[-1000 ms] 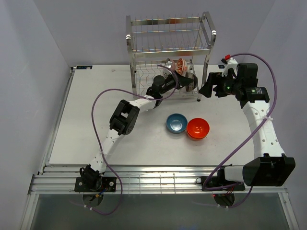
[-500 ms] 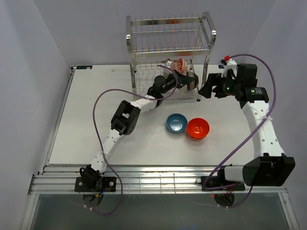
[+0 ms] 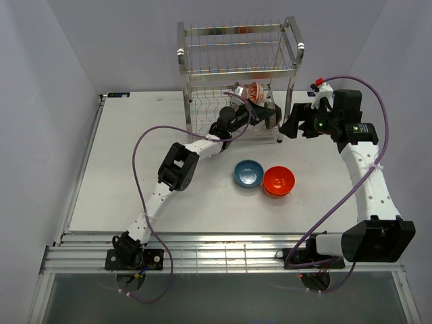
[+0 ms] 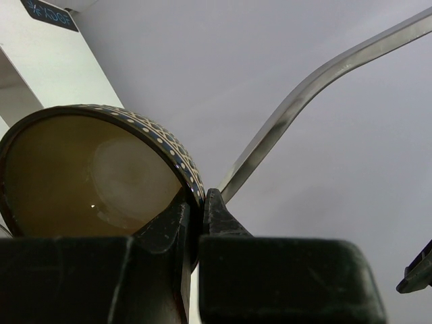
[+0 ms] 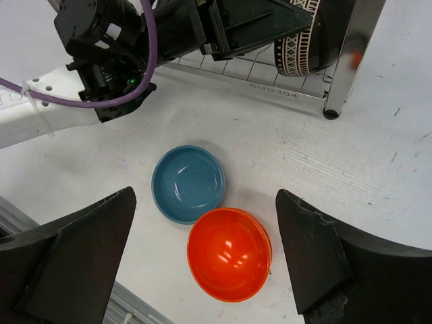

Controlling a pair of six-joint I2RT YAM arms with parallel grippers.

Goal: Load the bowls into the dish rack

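Observation:
The silver wire dish rack (image 3: 236, 67) stands at the back of the table. A red-and-white patterned bowl (image 3: 256, 92) stands on edge in its lower tier. My left gripper (image 3: 258, 113) reaches into that tier and is shut on the rim of the brown bowl (image 3: 271, 117), which is tilted on edge; in the left wrist view the gripper (image 4: 198, 202) pinches the bowl's dotted rim (image 4: 88, 175). The blue bowl (image 3: 248, 173) and the orange-red bowl (image 3: 278, 180) sit touching on the table. My right gripper (image 3: 290, 127) is open and empty, high above them (image 5: 206, 194).
The rack's front right post (image 5: 351, 61) and base wire stand just beyond the two loose bowls (image 5: 187, 183). The left arm (image 5: 135, 40) stretches across the table to the rack. A bent rack wire (image 4: 317, 74) passes close by the held bowl.
My left arm has pushed slightly further right into the lower tier with the brown bowl. The right arm and the two loose bowls have not moved.

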